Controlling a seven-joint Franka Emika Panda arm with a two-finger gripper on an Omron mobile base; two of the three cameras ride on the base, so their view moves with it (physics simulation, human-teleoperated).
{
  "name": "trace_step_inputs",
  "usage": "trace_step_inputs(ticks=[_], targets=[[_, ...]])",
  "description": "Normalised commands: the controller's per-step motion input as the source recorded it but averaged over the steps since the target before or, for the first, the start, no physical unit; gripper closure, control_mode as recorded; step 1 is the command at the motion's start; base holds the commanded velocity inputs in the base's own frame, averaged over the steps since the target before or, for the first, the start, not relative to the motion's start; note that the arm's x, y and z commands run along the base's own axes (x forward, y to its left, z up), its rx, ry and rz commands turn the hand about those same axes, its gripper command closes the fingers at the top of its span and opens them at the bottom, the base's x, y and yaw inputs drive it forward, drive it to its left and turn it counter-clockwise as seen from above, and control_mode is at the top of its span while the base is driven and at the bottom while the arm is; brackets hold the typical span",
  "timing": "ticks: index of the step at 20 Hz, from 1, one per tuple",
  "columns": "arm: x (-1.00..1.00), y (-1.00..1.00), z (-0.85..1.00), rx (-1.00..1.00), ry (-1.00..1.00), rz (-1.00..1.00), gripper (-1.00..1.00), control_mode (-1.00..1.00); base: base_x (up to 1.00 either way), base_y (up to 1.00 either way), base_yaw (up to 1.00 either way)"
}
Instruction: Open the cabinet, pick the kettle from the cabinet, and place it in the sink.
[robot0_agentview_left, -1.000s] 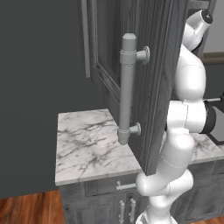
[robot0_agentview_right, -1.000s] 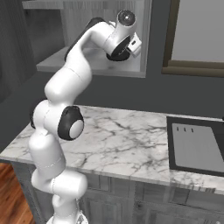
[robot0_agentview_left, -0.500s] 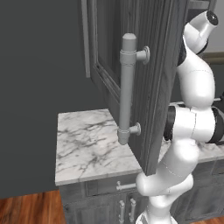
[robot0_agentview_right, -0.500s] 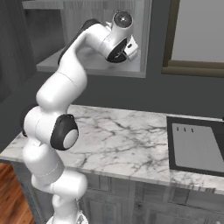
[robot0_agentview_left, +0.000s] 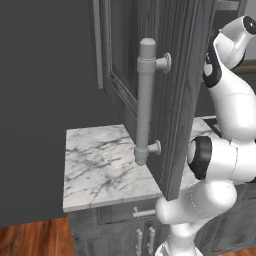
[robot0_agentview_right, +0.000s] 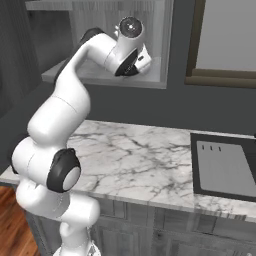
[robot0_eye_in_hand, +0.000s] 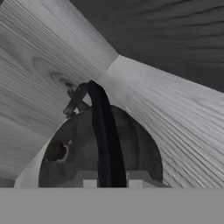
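The tall dark grey cabinet stands with its door (robot0_agentview_left: 175, 75) swung open, the long light-grey bar handle (robot0_agentview_left: 145, 100) facing me. My arm reaches into the open shelf (robot0_agentview_right: 95, 75). In the hand view the squat black kettle (robot0_eye_in_hand: 74, 153) sits right in front of the hand on the wood-grain shelf floor. My gripper (robot0_eye_in_hand: 112, 180) is shut on its arched handle (robot0_eye_in_hand: 103, 127), one fingertip pressed on each side. The black sink (robot0_agentview_right: 225, 165) with its light grey drainboard lies in the counter to the right.
A white marble counter (robot0_agentview_right: 140, 155) runs below the cabinet, with grey drawers under it. A framed panel (robot0_agentview_right: 225, 80) hangs on the wall above the sink. The open door stands close beside my arm's elbow (robot0_agentview_left: 220, 155).
The hand has shifted slightly left inside the cabinet, and the arm's elbow has swung outward and lower. The door stays where it was.
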Motion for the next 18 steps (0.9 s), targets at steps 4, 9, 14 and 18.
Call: trace_step_inputs(ticks=[4, 9, 14, 18], targets=[[-0.55, 0.03, 0.01, 0.05, -0.08, -0.06, 1.0, -1.0, 0.0, 0.0, 0.0], [-0.61, 0.0, 0.0, 0.03, -0.05, -0.05, 1.0, -1.0, 0.0, 0.0, 0.0], [-0.59, 0.0, 0.02, 0.0, 0.0, -0.01, 1.0, -1.0, 0.0, 0.0, 0.0], [-0.59, 0.0, 0.06, 0.0, 0.0, 0.0, 1.0, -1.0, 0.0, 0.0, 0.0]])
